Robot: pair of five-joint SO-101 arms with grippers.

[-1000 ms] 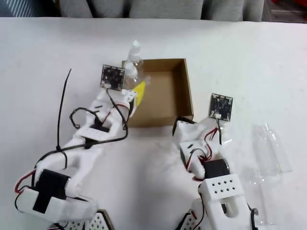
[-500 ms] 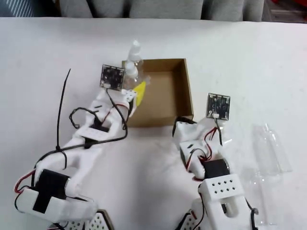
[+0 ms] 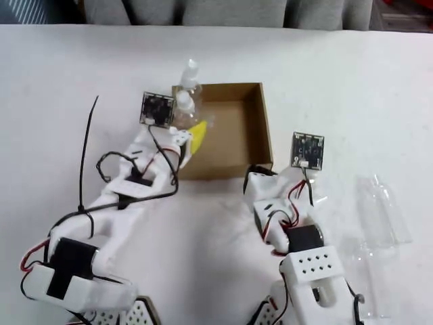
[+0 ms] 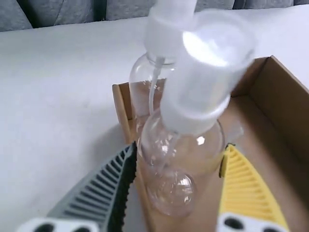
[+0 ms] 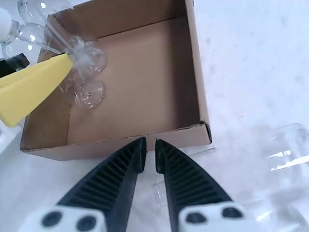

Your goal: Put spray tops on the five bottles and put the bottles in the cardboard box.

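Note:
The cardboard box (image 3: 233,145) lies open at the table's middle. My left gripper (image 3: 188,132) is at the box's left wall, shut on a clear bottle (image 4: 181,140) with a white spray top (image 4: 203,72), between its grey finger and yellow finger (image 4: 244,183). The bottle's base is just inside the box's left edge. A second topped bottle (image 4: 147,79) stands just beyond it in the box's far left corner (image 3: 191,73). My right gripper (image 5: 150,145) sits at the box's near wall (image 5: 120,142), shut and holding nothing.
Clear bottles without tops lie on the table to the right of the right arm (image 3: 382,210), (image 3: 365,271). One more lies under the right gripper (image 5: 159,193). Grey chairs line the table's far edge.
The left gripper with its bottle has shifted very slightly. The right wrist nudged a little to the left.

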